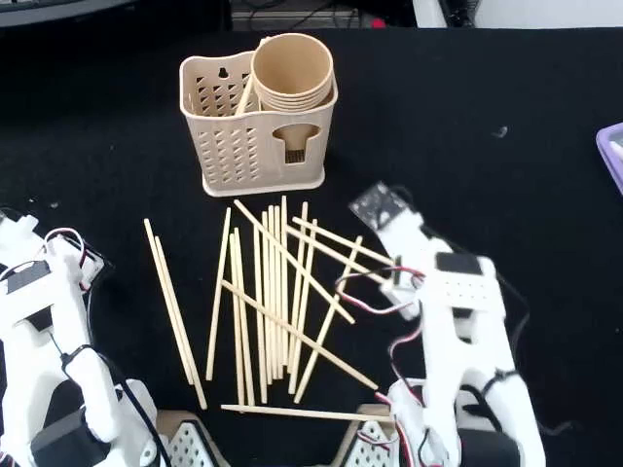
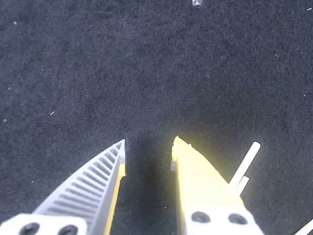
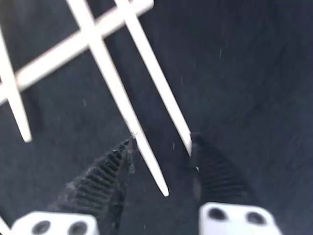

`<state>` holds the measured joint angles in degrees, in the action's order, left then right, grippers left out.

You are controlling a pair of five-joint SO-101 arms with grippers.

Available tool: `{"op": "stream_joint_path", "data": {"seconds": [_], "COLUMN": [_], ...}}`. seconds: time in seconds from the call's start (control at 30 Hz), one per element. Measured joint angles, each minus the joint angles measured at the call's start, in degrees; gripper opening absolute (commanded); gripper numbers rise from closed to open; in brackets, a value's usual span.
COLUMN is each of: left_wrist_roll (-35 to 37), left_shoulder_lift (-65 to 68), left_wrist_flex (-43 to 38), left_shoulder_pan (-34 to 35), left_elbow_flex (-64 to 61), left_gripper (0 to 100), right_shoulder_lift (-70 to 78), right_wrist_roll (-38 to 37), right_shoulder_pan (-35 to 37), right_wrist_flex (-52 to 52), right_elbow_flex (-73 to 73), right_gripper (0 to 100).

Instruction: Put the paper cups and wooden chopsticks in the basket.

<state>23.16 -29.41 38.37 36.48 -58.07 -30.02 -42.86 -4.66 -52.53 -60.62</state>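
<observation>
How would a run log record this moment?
paper cups: in beige plastic basket | wooden chopsticks: mostly loose on black cloth | right gripper: open above chopsticks | left gripper: open

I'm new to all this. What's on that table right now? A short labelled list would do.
Table: black surface
Basket: upright at the far side
Paper cups: stacked inside the basket
Chopsticks: many lying loose and crossed, near the arms
Left gripper: open, over bare table
Right gripper: open, over a chopstick end
</observation>
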Motion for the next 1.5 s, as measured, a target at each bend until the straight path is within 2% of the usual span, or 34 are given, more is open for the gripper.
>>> {"op": "stream_joint_path", "data": {"seconds": [0.23, 0.5, 0.6, 0.73, 0.83, 0.97, 1.2, 1.4, 1.5], "left_wrist_roll": [0.0, 0.0, 0.0, 0.0, 0.0, 0.0, 0.0, 0.0, 0.0], "left_shoulder_lift": [0.0, 0.0, 0.0, 0.0, 0.0, 0.0, 0.0, 0.0, 0.0], "left_wrist_flex": [0.0, 0.0, 0.0, 0.0, 0.0, 0.0, 0.0, 0.0, 0.0], "left_shoulder_pan": [0.0, 0.0, 0.0, 0.0, 0.0, 0.0, 0.0, 0.0, 0.0], "left_elbow_flex": [0.0, 0.0, 0.0, 0.0, 0.0, 0.0, 0.0, 0.0, 0.0], "left_gripper": [16, 16, 16, 16, 16, 16, 16, 16, 16], "right_shoulder_lift": [15.2, 32.5, 33.8, 33.8, 33.8, 29.2, 12.7, 1.0, -1.9], "right_wrist_roll": [5.7, 5.7, 4.2, 1.9, 1.7, 1.6, 1.3, 1.5, 4.7], "right_shoulder_pan": [11.3, 9.8, 9.7, 8.8, 7.4, 6.4, 6.2, 13.3, 16.4], "right_wrist_flex": [0.0, 1.1, -0.2, 0.3, 0.4, -2.1, -6.7, -6.9, -6.9], "right_elbow_flex": [10.2, 20.7, 22.4, 22.7, 23.9, 22.8, 14.1, 3.7, 1.6], "right_gripper": [23.4, 27.6, 21.0, 2.3, 1.5, 1.1, 1.1, 1.5, 3.1]}}
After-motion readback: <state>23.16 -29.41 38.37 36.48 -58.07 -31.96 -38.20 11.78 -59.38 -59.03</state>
